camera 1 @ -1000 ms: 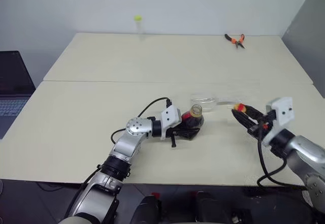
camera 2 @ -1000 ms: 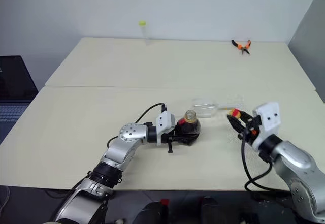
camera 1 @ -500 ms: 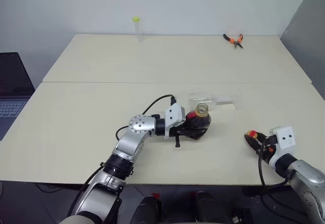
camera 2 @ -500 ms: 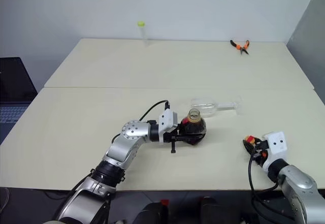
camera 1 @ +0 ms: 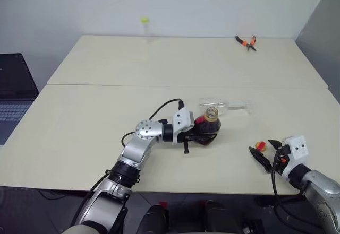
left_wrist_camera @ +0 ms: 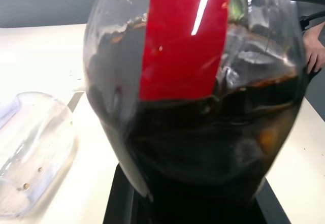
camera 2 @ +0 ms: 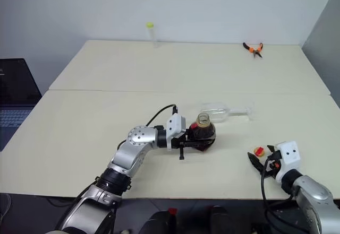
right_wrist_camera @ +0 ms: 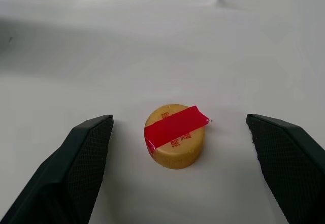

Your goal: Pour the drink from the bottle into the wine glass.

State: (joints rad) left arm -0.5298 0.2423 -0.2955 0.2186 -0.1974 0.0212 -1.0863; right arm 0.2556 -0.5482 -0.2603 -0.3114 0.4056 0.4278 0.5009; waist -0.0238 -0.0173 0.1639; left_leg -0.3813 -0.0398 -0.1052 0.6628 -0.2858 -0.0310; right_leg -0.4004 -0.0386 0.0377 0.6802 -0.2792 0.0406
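Laptop (camera 1: 13, 85) off tabletop (camera 1: 95, 122) at far left. Thin tube (camera 1: 144, 26) at far edge. Left gripper (camera 1: 204, 133) jaws clamped on uncapped bottle (camera 1: 208, 129), drink (left_wrist_camera: 203, 148) inside. Wine glass (camera 1: 220, 106) lying on side just behind bottle. Pliers (camera 1: 246, 42) far right corner. Yellow cap (right_wrist_camera: 175, 136) on tabletop between spread jaws of right gripper (right_wrist_camera: 188, 153), untouched.

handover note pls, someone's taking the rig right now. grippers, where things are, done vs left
Left gripper: shut on the bottle, held upright off the table, mouth uncapped, the drink inside.
Right gripper: open, low over the table's right front, yellow cap sitting loose on the table between its fingers.
Wine glass: lying on its side just behind the bottle, looks empty.
Done: cap off and set down.
Left: stand the glass up, pour.
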